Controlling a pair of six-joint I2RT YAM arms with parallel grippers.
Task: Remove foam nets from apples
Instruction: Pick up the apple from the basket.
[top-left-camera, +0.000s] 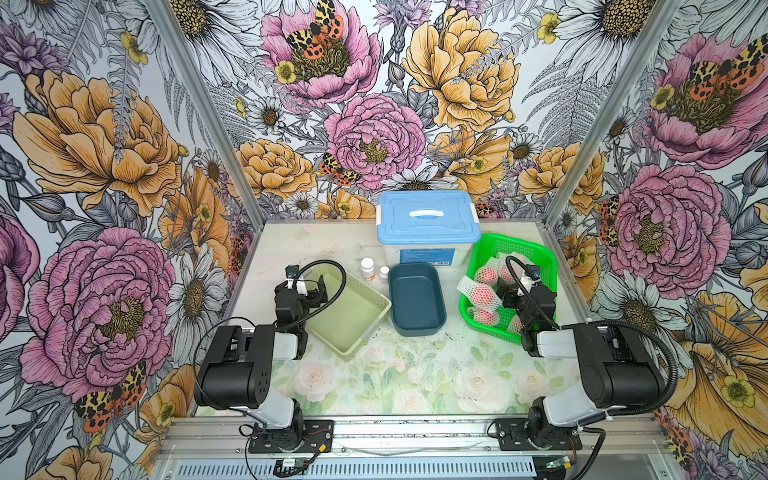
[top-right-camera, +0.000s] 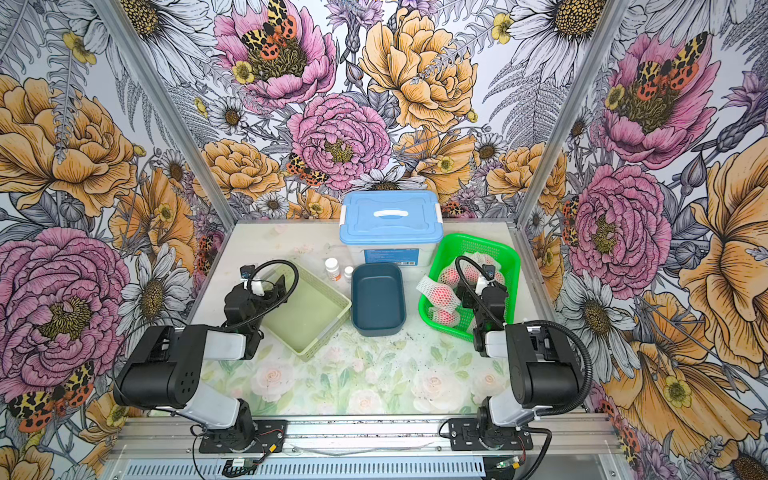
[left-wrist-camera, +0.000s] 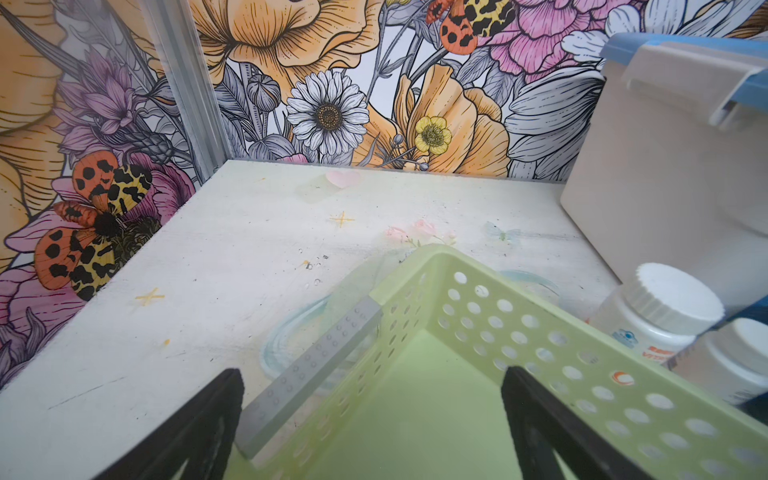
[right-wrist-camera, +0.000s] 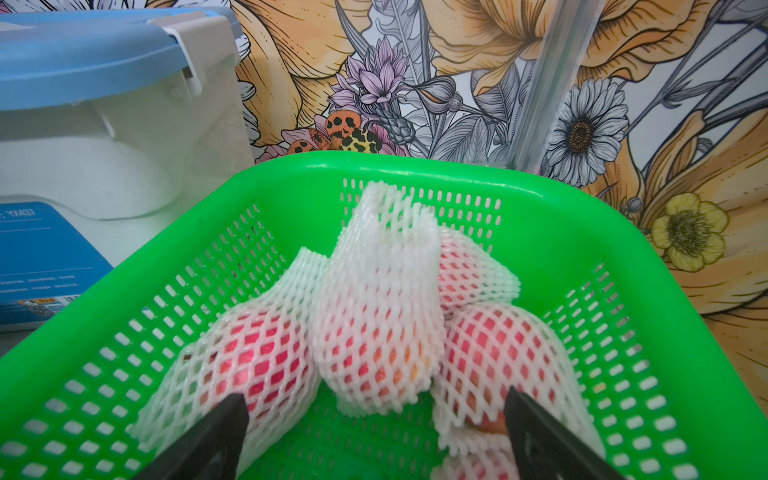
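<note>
The white foam mesh nets (right-wrist-camera: 374, 299) are wrapping each small red-pink apple (right-wrist-camera: 257, 349) in view. All are lying heaped in the bright green plastic lattice basket (right-wrist-camera: 374, 166) at the far right of the counter (top-left-camera: 415, 374), with one leaning over its left rim. The right hand (right-wrist-camera: 374, 399) is hovering above the heap, spread wide and empty, likely lining up on a frilly end. The left hand (left-wrist-camera: 372, 374), equally wide and empty, is hanging over the pale green perforated tray (top-left-camera: 384, 305). The dark blue oval tub (top-left-camera: 415, 299) is sitting between them, probably for receiving fruit. The near counter is offering free room.
</note>
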